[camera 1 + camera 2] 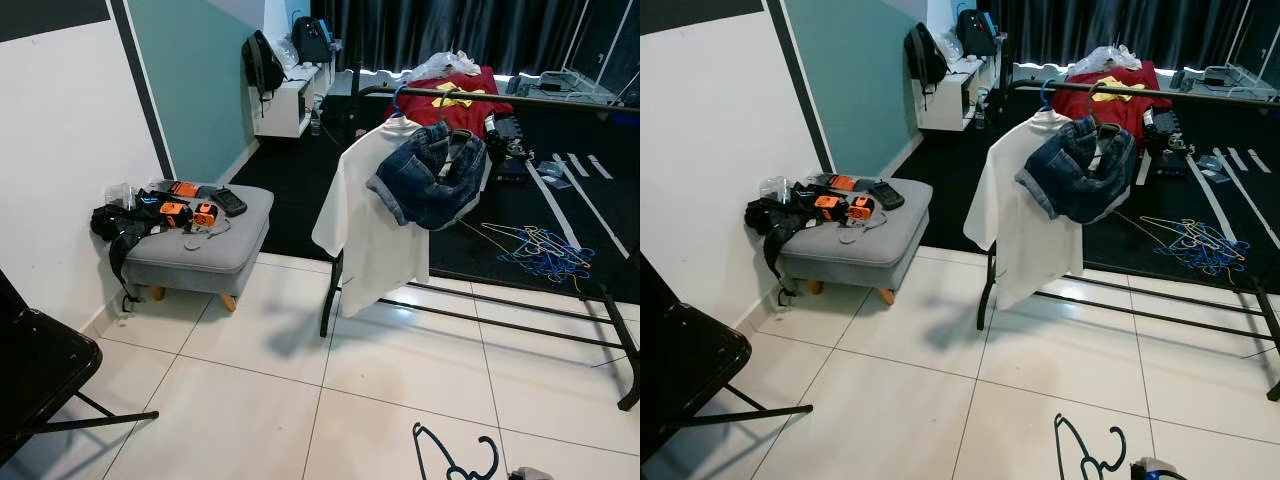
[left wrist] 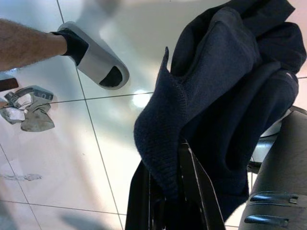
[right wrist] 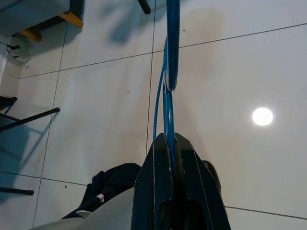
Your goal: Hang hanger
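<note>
My right gripper (image 3: 169,140) is shut on a blue wire hanger (image 3: 171,52) that reaches out from its fingertips above the white tiles. The same hanger (image 1: 455,462) pokes up at the bottom edge of the eye views. My left gripper (image 2: 165,160) is shut on a dark navy knitted garment (image 2: 225,81) that hangs in folds over its fingers. Ahead stands a black clothes rack (image 1: 520,101). On its rail hang a white T-shirt (image 1: 372,215) on a blue hanger, a pair of jeans (image 1: 432,180) and a red shirt (image 1: 455,100).
A grey stool (image 1: 205,250) with tools and straps stands left by the wall. A black folding chair (image 1: 40,375) is at the near left. Several loose hangers (image 1: 545,250) lie on the dark floor behind the rack. A person's slippered foot (image 2: 93,57) and a rag (image 2: 29,108) are on the tiles.
</note>
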